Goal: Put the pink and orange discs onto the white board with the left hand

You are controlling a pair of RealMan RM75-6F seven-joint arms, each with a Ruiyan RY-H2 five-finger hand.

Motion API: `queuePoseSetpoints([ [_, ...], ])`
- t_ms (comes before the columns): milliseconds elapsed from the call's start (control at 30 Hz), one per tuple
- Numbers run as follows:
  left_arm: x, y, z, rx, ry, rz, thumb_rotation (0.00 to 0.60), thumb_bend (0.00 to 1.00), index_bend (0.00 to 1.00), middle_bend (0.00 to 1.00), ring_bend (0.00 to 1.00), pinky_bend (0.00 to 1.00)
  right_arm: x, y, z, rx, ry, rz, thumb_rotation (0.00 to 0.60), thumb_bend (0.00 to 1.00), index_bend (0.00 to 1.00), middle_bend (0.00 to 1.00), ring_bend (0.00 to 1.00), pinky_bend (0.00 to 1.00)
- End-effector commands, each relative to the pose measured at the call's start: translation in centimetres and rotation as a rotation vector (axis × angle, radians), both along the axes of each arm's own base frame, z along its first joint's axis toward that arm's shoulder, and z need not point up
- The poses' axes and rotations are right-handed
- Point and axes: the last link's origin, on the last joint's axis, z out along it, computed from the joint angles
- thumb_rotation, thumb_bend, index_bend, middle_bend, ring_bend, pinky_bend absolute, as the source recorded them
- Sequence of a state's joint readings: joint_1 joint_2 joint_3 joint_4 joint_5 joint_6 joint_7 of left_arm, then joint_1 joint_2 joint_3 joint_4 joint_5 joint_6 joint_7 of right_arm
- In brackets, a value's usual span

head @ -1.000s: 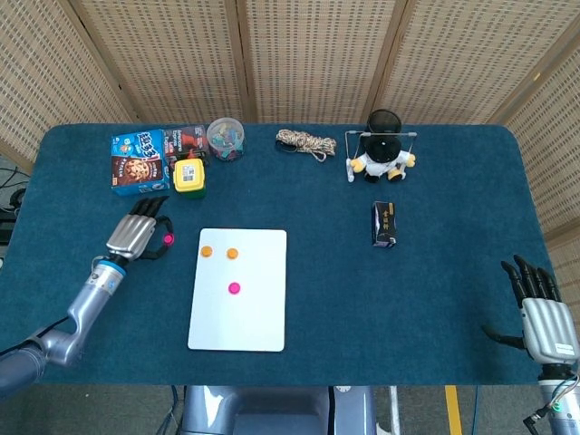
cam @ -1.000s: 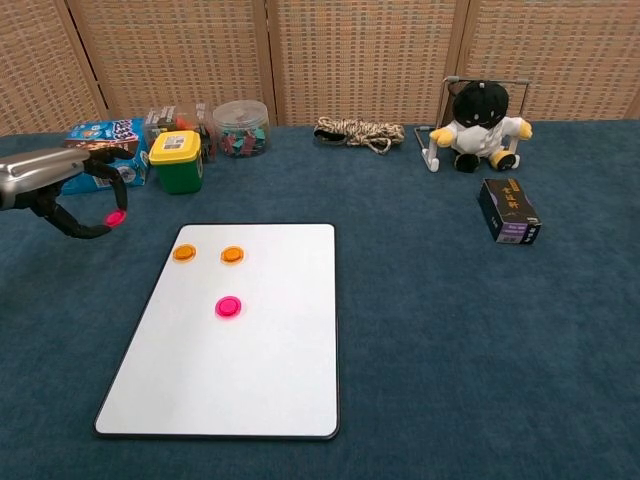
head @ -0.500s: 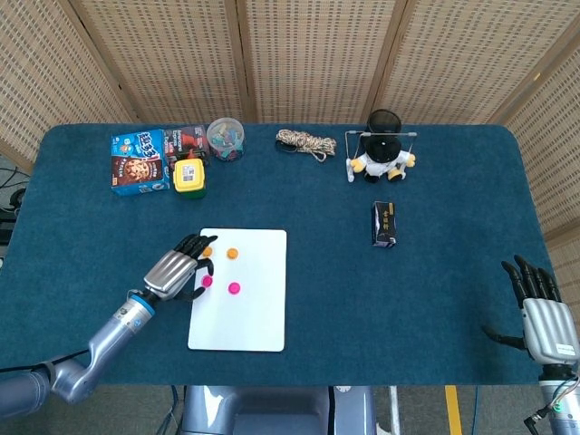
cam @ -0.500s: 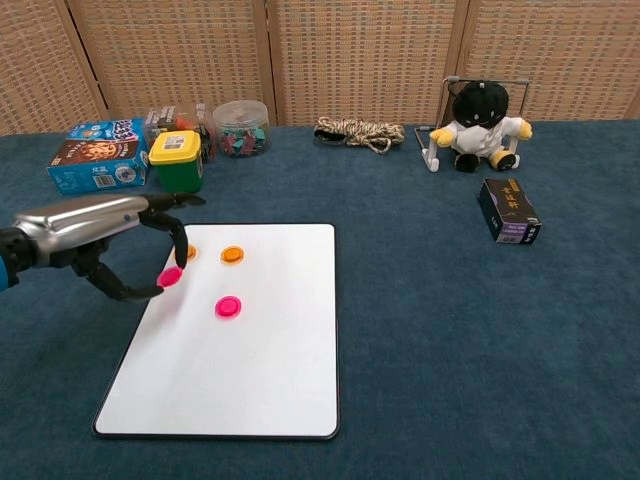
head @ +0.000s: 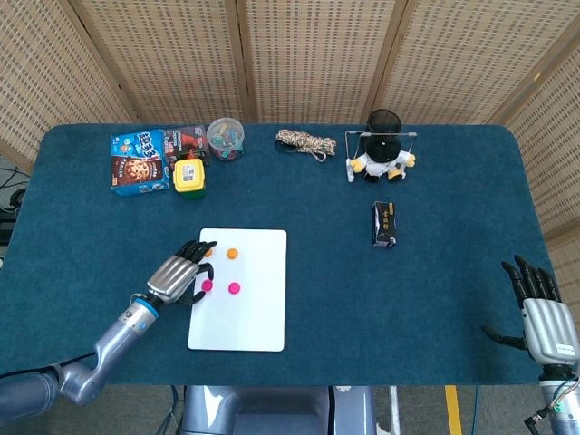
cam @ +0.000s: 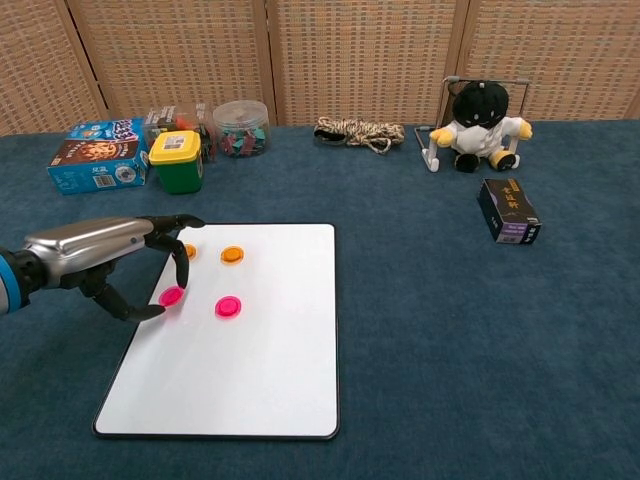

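Left hand (cam: pixel 110 255) over left edge of white board (cam: pixel 250 390), fingers curved about a pink disc (cam: pixel 171 296).

Disc lying on or just above board surface; actual grip or release impossible to tell. Second pink disc (cam: pixel 229 306) flat on board just beside. Orange disc (cam: pixel 232 254) on board near upper edge; another orange disc (cam: pixel 189 251) partly hidden behind fingers. Right hand (head: pixel 541 313) at far right table (head: pixel 435 299) edge, fingers spread, empty.

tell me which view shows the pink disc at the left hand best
The chest view: the pink disc shows side-on at the fingertips of the left hand, low over the white board near its left edge. In the head view the disc shows almost whole beside the fingertips, but smaller.
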State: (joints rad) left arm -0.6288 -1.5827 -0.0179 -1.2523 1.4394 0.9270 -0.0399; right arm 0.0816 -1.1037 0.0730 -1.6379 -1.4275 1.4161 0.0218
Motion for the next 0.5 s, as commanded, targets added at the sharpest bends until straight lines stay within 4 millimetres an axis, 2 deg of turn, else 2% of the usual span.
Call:
queuePoseSetpoints([
  [33, -0.07, 0.05, -0.18, 0.003, 0.005, 0.001, 0.6, 0.36, 0.54, 0.0, 0.0, 0.0, 0.0, 0.02, 0.0, -0.001, -0.001, 0.0, 0.6, 0.0, 0.0, 0.0, 0.0, 0.0],
  [500, -0.62, 0.24, -0.83, 0.013, 0.036, 0.01, 0.6, 0.36, 0.54, 0.0, 0.0, 0.0, -0.04, 0.02, 0.02, 0.0, -0.001, 0.0, 0.6, 0.0, 0.0, 0.0, 0.0, 0.0],
])
